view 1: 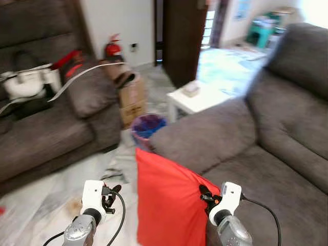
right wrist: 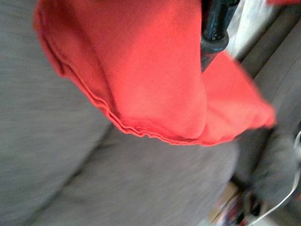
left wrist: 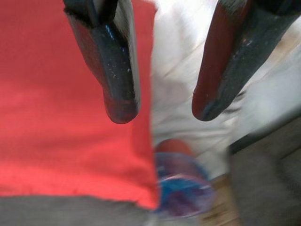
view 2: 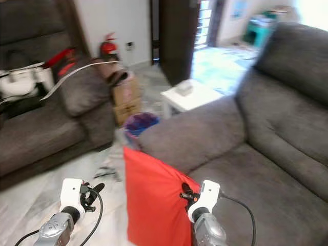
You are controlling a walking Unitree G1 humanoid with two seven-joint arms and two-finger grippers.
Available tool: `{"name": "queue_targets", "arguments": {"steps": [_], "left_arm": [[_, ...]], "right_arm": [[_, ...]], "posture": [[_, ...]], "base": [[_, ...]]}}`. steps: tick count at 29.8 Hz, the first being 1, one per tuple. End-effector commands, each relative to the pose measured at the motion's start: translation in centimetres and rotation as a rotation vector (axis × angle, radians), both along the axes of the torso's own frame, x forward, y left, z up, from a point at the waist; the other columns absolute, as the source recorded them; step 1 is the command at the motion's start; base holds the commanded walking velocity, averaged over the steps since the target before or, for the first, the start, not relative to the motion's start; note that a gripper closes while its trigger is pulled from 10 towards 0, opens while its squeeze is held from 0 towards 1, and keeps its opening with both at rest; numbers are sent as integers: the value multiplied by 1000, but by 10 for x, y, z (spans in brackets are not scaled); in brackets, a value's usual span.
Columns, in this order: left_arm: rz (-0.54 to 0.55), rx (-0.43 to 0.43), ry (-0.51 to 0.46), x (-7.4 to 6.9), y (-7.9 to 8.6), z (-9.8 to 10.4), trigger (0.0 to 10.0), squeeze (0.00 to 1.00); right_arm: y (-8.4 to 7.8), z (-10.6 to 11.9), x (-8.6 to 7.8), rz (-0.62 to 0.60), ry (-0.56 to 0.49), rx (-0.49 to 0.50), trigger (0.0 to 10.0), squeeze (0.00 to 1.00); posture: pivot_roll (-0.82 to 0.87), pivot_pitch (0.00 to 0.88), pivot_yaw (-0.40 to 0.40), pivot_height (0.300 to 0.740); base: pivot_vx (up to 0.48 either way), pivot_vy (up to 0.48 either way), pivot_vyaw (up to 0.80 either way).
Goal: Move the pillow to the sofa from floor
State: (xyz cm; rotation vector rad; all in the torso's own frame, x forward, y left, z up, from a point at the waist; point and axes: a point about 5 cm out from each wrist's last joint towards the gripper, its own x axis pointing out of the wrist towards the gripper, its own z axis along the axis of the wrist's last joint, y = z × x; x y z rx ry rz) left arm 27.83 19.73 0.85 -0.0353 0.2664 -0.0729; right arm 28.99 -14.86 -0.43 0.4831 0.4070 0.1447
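So closest to the camera, the red pillow (view 1: 169, 202) is between the two arms, in front of the grey sofa (view 1: 266, 148) on the robot's right. One corner is poking up toward the armrest. The right gripper (view 1: 205, 196) is pressing into the pillow's right side, and in the right wrist view one black finger (right wrist: 214, 33) is sitting against the red fabric, which is bunching over the grey cushion. Can't tell if it's actually pinching it. The left gripper (left wrist: 160, 108) is hanging just beside the pillow's left edge with its fingers spread apart, nothing between them, over the pale marble floor (view 1: 41, 205).

Further back there's a blue-purple bin (view 1: 147, 126), a cardboard box (view 1: 132, 100), and a small white table (view 1: 197, 100). Another dark sofa (view 1: 46, 128) is sitting on the left with white stuff piled on it, and a fire extinguisher (view 1: 113, 47) is standing by the far wall.
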Motion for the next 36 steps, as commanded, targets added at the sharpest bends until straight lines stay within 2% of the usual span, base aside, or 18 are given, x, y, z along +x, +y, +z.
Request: {"name": "queue_targets", "arguments": {"steps": [1, 14, 36], "left_arm": [[13, -8, -9, 0, 1, 1, 10000, 0], [15, -10, -12, 0, 0, 1, 10000, 0], [10, -15, -14, 0, -2, 1, 10000, 0]], "right_arm": [[-11, 15, 12, -29, -80, -16, 10000, 0], [-9, 16, 13, -26, -93, -13, 10000, 0], [-12, 18, 14, -37, -96, -20, 10000, 0]], "posture": [[196, 73, 20, 740], [196, 76, 17, 740], [194, 73, 13, 740]], "base": [[0, 0, -775], [0, 0, -767], [-23, 0, 0]]}}
